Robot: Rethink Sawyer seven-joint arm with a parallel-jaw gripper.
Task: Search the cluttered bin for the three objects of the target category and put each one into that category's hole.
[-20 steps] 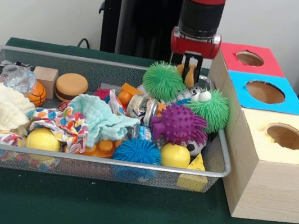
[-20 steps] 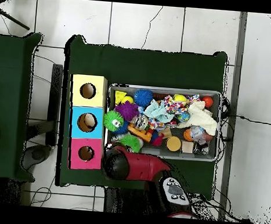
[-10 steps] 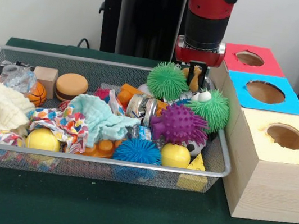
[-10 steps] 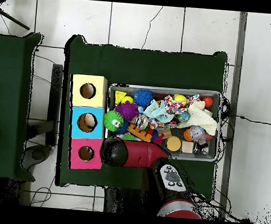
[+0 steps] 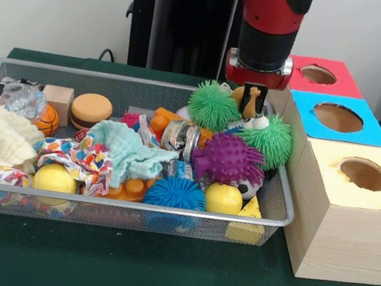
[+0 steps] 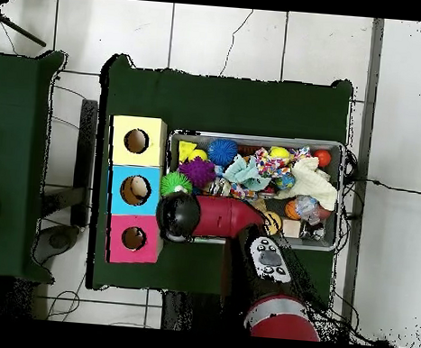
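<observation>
- Gripper (image 5: 252, 102) hangs over the far right end of the wire bin (image 5: 123, 205), fingers nearly closed on a small tan figurine (image 5: 251, 100); the piece sits upright between them.
- Can't make out what the figurine is: small, partly covered by the fingers.
- It hangs just above the clutter, between the far green spiky ball (image 5: 212, 105) and the second green spiky ball (image 5: 269, 139), next to a white ball (image 5: 257, 122). Can't tell whether its base touches anything.
- Three hole boxes stand in a row just right of the bin in the front view: red box (image 5: 318, 75) farthest, blue box (image 5: 337, 117) in the middle, yellow box (image 5: 353, 212) nearest. Gripper is level with the red/blue end, not over any hole.
- Overhead: arm (image 6: 215, 220) lies across the bin's box-side end, hiding gripper, figurine and one green ball; only the second green ball (image 6: 176, 182) peeks out beside it.
- Other bin contents, front view: purple spiky ball (image 5: 229, 158), blue spiky ball (image 5: 174, 193), yellow ball (image 5: 224, 198), crushed can (image 5: 181, 138), mint cloth (image 5: 128, 149), patterned cloth (image 5: 81, 158), cream cloth (image 5: 0, 129), burger toy (image 5: 90, 110), wooden block (image 5: 57, 99), basketball toy (image 5: 47, 119).
- Cheese wedge (image 5: 247, 223) shows partly above the rim and partly through the mesh at the near right corner; items at the left edge are cut off.
</observation>
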